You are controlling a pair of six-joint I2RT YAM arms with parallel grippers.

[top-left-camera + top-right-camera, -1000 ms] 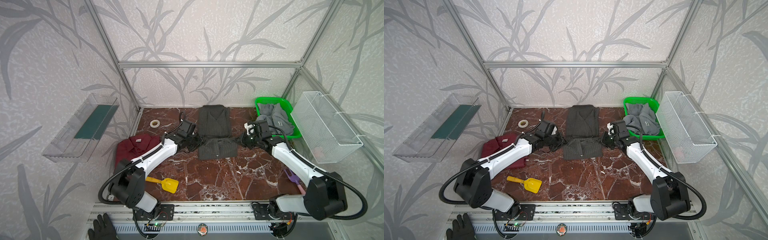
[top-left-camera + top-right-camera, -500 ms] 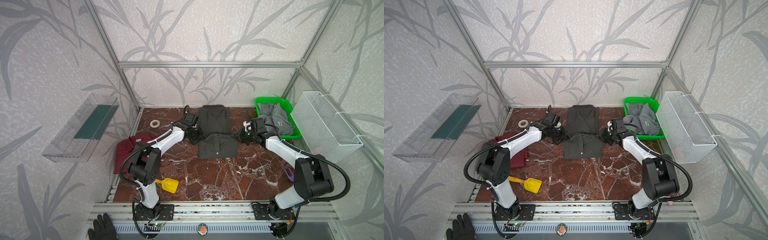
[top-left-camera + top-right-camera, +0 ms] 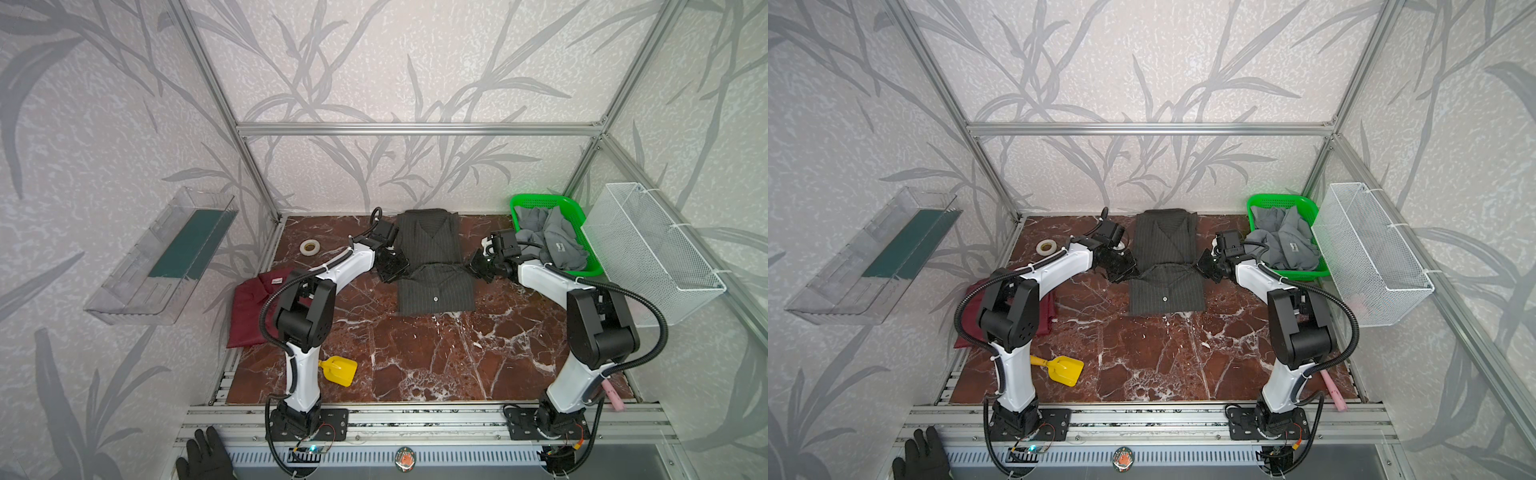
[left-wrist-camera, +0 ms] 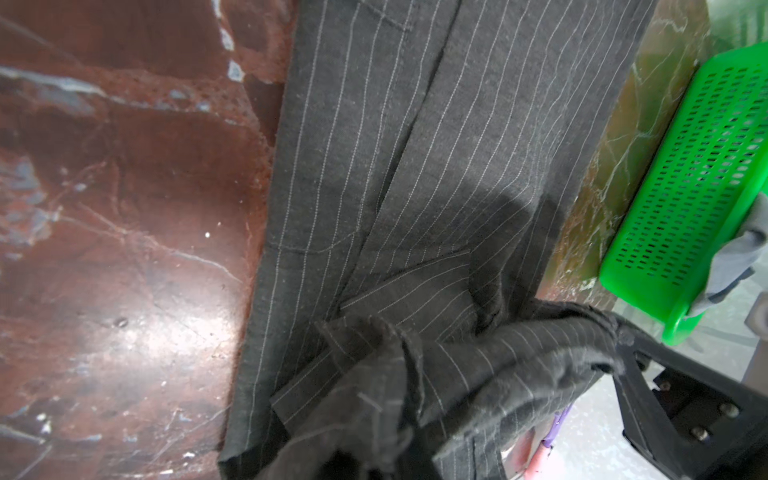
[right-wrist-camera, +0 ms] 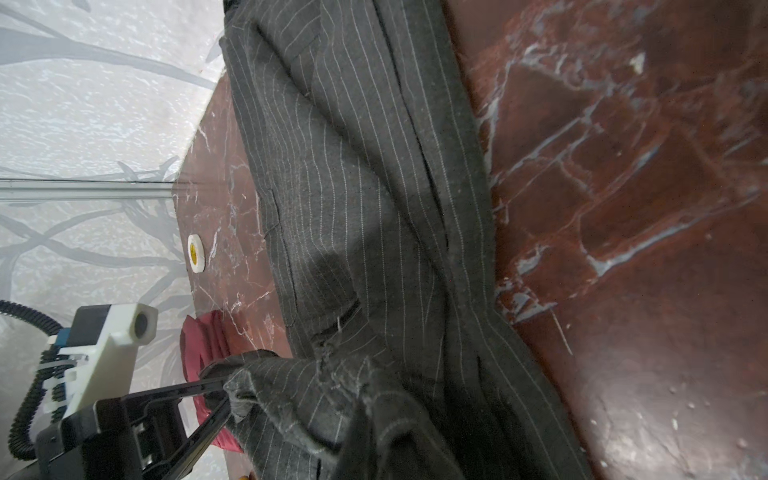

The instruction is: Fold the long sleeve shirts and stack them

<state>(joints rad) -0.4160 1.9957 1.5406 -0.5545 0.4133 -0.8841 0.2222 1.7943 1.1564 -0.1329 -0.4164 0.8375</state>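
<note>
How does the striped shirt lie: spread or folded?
Half folded: the striped shirt has its bottom half doubled over the middle, collar end uncovered.

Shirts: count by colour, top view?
charcoal pinstriped shirt: 1
maroon shirt: 1
light grey shirt: 1, bundled in the green basket
Total: 3

Table (image 3: 436, 365) front lies open; pinstriped shirt (image 3: 432, 245), green basket (image 3: 540, 202) fill back.
</note>
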